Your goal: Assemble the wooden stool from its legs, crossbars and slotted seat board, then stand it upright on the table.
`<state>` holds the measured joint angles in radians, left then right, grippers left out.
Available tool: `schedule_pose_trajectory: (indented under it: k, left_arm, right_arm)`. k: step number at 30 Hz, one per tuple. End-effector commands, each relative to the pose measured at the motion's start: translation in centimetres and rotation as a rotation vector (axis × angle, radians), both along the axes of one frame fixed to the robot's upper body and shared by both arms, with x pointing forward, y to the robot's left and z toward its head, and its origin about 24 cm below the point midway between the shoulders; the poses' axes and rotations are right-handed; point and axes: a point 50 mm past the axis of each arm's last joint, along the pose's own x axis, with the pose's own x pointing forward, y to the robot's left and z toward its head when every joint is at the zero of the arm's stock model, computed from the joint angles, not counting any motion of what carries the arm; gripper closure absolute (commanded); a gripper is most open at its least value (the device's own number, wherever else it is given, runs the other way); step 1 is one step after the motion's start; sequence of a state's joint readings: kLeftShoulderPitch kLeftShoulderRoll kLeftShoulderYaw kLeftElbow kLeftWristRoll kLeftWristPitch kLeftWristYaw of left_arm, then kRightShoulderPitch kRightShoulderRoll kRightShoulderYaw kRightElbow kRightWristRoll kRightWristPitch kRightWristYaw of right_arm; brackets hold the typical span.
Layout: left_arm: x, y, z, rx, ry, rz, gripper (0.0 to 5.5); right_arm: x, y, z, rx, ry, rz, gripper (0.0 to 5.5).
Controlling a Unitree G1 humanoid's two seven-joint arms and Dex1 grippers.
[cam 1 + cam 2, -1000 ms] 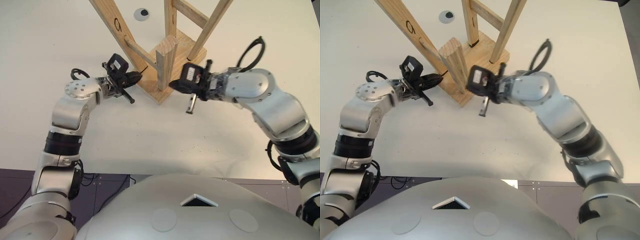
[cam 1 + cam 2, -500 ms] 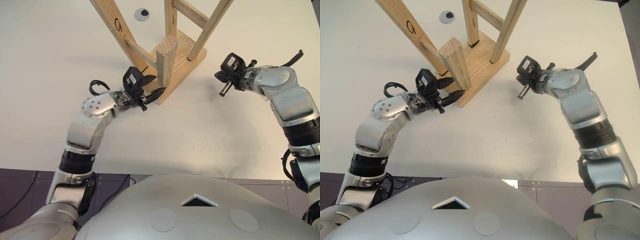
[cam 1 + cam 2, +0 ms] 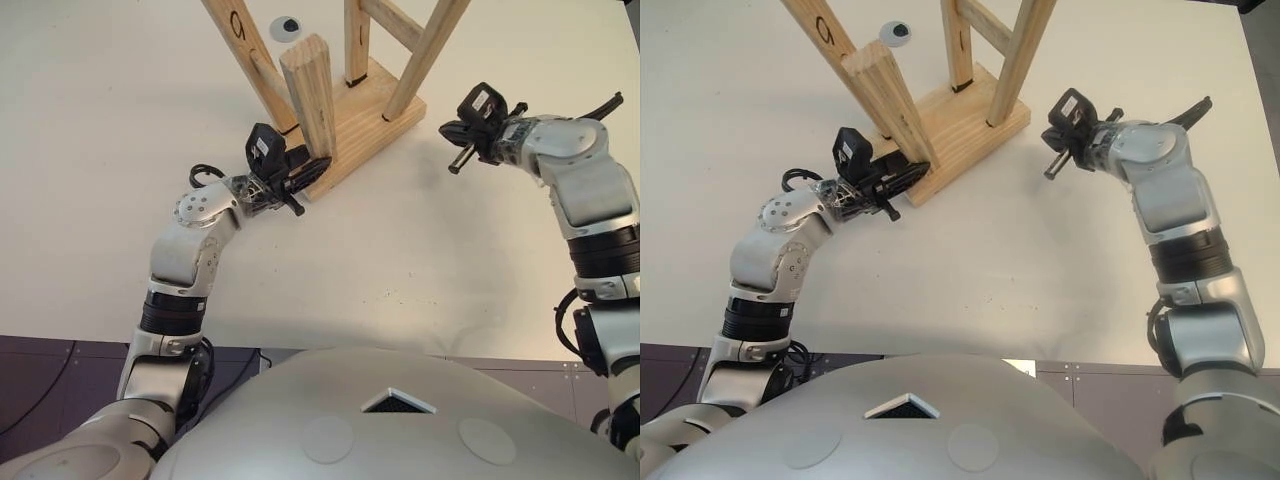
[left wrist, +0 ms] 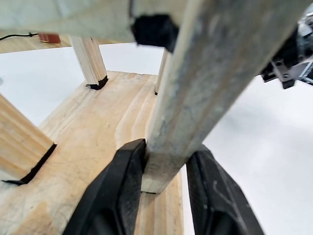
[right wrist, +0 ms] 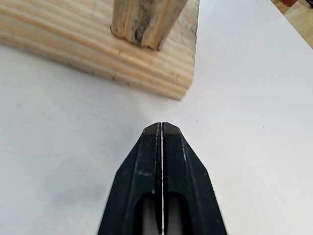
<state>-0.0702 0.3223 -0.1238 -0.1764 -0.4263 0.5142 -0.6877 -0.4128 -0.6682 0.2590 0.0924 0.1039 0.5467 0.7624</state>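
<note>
stool (image 3: 372,70) sits upside down on the table (image 3: 400,260), seat board (image 3: 372,118) flat, legs up | your left gripper (image 3: 316,170) pinches the nearest leg (image 3: 309,88) at its base | your right gripper (image 5: 161,128) is squeezed closed, empty, near the board's right corner

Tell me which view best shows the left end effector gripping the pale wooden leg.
Left wrist view: the left end effector clamps the pale wooden leg at its base, close up. Eye views show this small, from above; right wrist view faces another leg.
</note>
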Motion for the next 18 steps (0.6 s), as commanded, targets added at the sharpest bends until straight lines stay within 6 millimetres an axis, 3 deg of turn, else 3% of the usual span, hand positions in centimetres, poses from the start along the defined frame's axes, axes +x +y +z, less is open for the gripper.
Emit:
schedule_pose_trajectory:
  k: [1,9,12,18]
  left_arm:
    - [-1.7,1.0,0.8,-0.139,0.103,-0.149,4.33]
    - [-2.2,4.9,3.5,-0.17,0.174,-0.294,4.41]
    - [-2.1,5.3,3.7,-0.161,0.188,-0.322,4.46]
    - [-2.4,5.6,3.6,-0.152,0.23,-0.374,4.48]
  right_arm:
    - [-0.2,-0.2,2.0,0.19,0.08,0.115,5.5]
    - [-1.6,-4.7,5.1,0.472,0.377,0.268,4.1]
    - [-2.4,-4.2,5.5,0.598,0.527,0.353,3.55]
    - [-3.3,-2.7,3.2,0.695,0.716,0.345,2.55]
